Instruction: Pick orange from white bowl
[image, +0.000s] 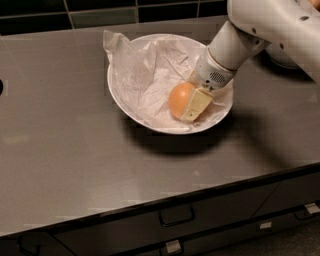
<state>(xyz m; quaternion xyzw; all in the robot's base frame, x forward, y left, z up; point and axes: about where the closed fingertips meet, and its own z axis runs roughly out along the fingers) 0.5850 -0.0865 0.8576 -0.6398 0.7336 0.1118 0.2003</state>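
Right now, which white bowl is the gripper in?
The wide paper-lined bowl holding the orange; the gripper is against that orange. The other white bowl sits mostly hidden behind the arm.
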